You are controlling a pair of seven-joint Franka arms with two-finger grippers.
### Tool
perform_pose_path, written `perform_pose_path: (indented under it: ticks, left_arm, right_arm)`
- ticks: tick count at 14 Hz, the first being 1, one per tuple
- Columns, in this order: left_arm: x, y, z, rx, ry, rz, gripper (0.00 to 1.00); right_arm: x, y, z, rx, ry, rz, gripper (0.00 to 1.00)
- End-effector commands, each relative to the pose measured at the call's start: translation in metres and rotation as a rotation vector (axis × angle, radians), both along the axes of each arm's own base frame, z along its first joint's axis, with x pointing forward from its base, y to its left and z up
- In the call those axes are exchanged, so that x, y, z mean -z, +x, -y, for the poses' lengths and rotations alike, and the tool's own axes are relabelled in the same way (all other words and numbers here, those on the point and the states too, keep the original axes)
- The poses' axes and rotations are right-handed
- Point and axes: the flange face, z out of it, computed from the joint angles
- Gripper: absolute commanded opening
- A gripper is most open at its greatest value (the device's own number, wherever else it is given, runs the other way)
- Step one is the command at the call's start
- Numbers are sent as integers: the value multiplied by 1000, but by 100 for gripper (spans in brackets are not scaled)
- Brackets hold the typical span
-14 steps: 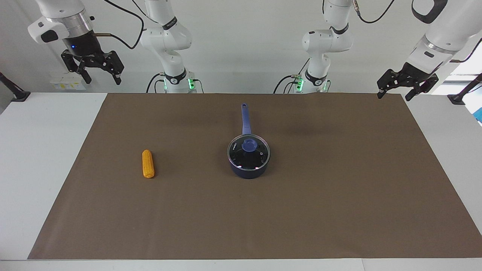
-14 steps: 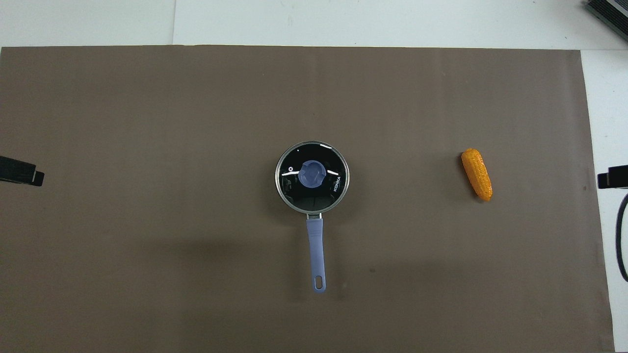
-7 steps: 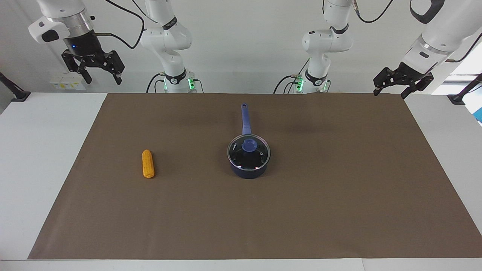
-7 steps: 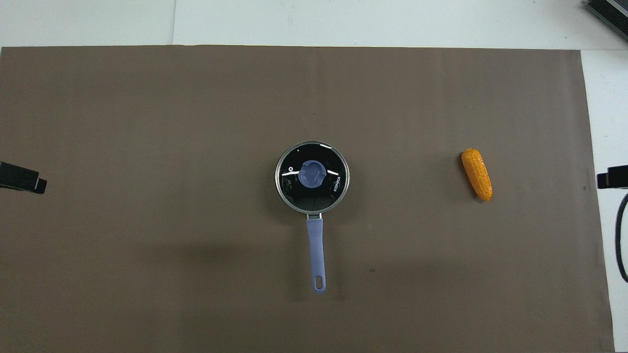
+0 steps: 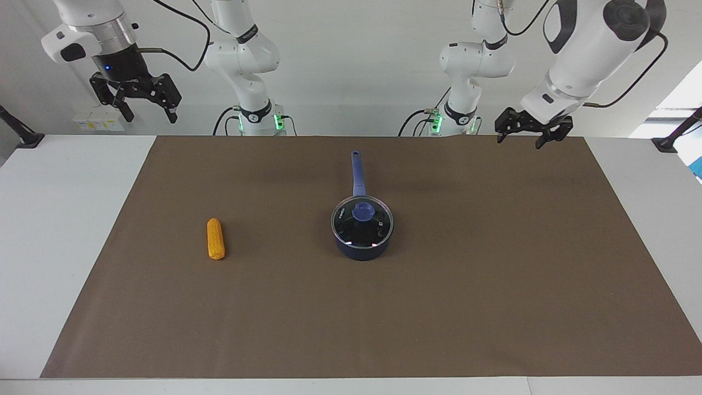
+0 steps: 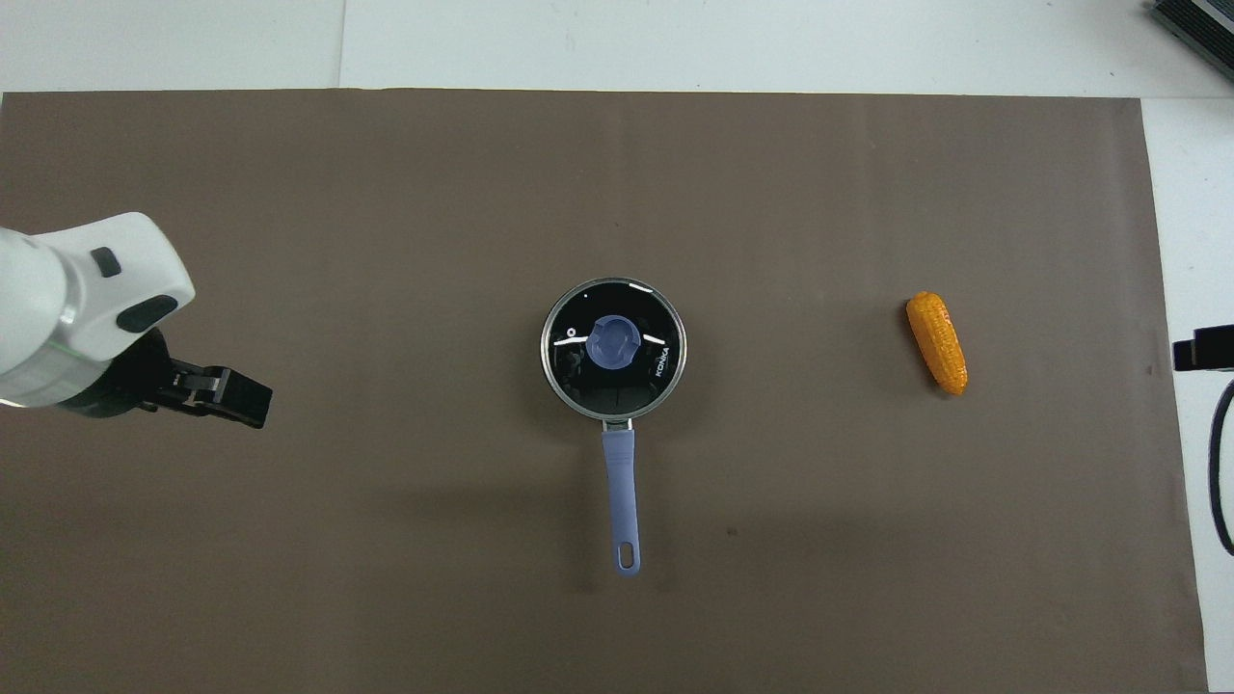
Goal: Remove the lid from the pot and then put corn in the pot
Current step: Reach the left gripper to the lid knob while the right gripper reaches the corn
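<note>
— The lid (image 5: 362, 221), is it on or off?

— On. The lid sits flat on the pot (image 5: 362, 248), its blue knob (image 6: 613, 342) at the centre, glass catching the ceiling lights. The pot stands mid-mat on the brown mat (image 5: 384, 318), its long blue handle (image 6: 622, 501) pointing straight toward the robots.

— And the hands?

— Neither touches anything. The left gripper (image 5: 527, 134) hangs in the air over the mat, toward the left arm's end of the table, with the pot well apart from it, off toward the table's middle. Its fingers are spread. From overhead, that gripper (image 6: 253, 405) shows over the mat at about the pot's level, with open mat between the two.

— The corn?

— The corn (image 5: 215, 238) lies flat on the mat toward the right arm's end, well apart from the pot, its long axis running roughly away from the robots. The right gripper (image 5: 145, 109) hangs high at the right arm's end of the mat, about as far from the robots as the pot, fingers spread, and that arm waits. The corn lies well below it and farther in on the mat. Overhead, only a tip of that gripper (image 6: 1200, 348) shows at the frame's edge, beside a black cable (image 6: 1217, 463).
</note>
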Motion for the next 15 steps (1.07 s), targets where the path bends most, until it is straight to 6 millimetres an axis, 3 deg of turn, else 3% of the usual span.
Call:
perform_pose_path:
  ticks: [1, 5, 7, 10, 12, 15]
  left_arm:
    - [14, -13, 40, -38, 6, 43, 100]
    - [37, -5, 97, -87, -24, 92, 100]
    - [57, 1, 142, -131, -40, 121, 100]
    - [76, 10, 190, -144, -28, 143, 100]
    - [95, 22, 242, -179, -12, 147, 100]
    - [123, 38, 287, -229, -14, 165, 100]
  right_arm:
    - [-3, -4, 3, -19, -4, -9, 100]
    - [-4, -6, 6, -24, -13, -12, 100]
    - [16, -7, 3, -19, -9, -40, 100]
    - [80, 18, -8, -44, -1, -41, 100]
    - [121, 38, -20, -67, -3, -17, 100]
    - [175, 74, -28, -117, -11, -21, 100]
